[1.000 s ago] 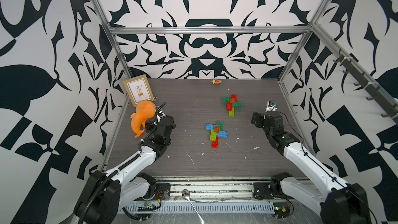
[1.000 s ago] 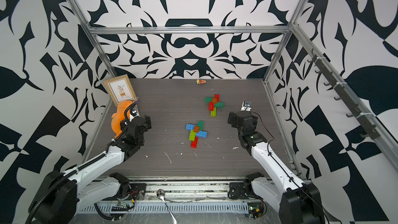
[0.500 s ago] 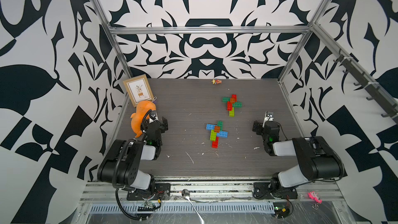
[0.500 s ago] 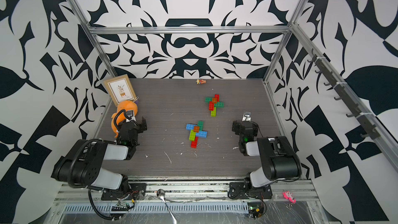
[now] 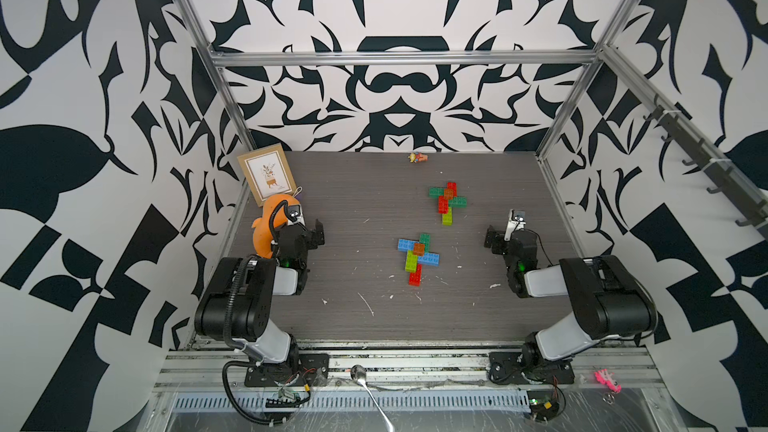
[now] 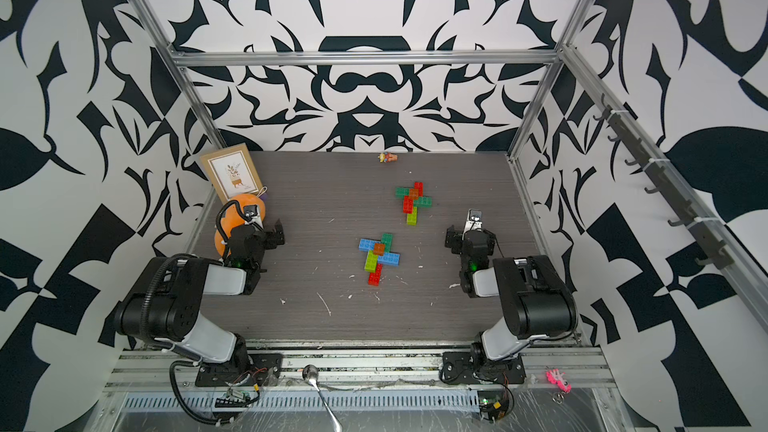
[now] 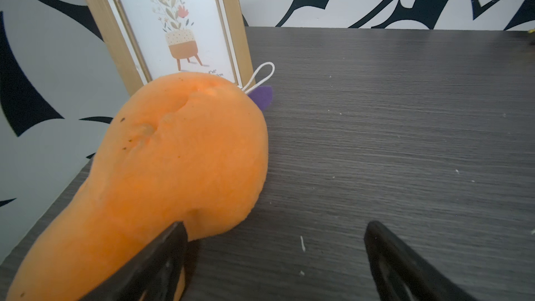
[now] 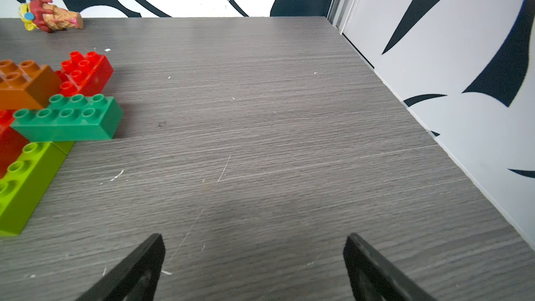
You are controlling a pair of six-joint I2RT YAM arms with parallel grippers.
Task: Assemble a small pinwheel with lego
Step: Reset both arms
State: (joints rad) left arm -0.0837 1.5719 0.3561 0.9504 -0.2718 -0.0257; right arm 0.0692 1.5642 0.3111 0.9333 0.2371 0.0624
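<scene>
Judging by the layout, the build looks finished. No loose brick lies anywhere on the grey wood-grain table (image 5: pixel 365 326), which is scuffed and flecked with white crumbs, so nothing seems left to add.

Both arms sit folded by their bases at the table's near edge. The left gripper (image 7: pixel 276 224) has its black jaws spread wide and empty. One finger is close against a soft, matte orange plush dolphin (image 7: pixel 179 154), though I cannot tell whether it touches. The dolphin lies in front of a gold-edged picture frame (image 7: pixel 173 24). The right gripper (image 8: pixel 254 235) is also spread wide over bare table, holding nothing.

Between the arms, mid-table, lies the near lego pinwheel (image 5: pixel 417 257). Its glossy studded oblong bricks in blue, dark green, lime and red fan out from a square orange brick (image 5: pixel 419 248) on top. Farther back and apart from it, the far lego pinwheel (image 5: pixel 448 201) repeats the cross in dark green, red and lime under its own orange cap (image 8: pixel 26 82). A tiny painted figurine (image 5: pixel 417 157) lies by the back wall.
</scene>
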